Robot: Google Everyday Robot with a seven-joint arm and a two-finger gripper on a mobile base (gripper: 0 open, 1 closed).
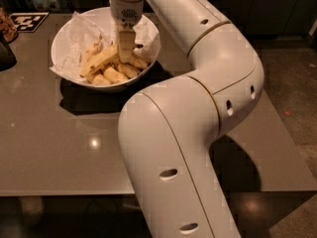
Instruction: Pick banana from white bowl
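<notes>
Where the banana (101, 59) ends (upper right), the end effector (126, 52) stands.

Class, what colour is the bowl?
White: the white bowl, camera view; tool reaches into it.

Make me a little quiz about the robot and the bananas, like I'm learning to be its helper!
1. True or false: the gripper is down inside the white bowl, among the bananas.
2. Pick one: what lines the bowl? A) crumpled white paper B) a green cloth C) shiny foil
3. Fill the gap: the longest banana lies in the bowl, and the bowl stands on a grey ___.

Key: 1 true. 2 A. 3 table.
</notes>
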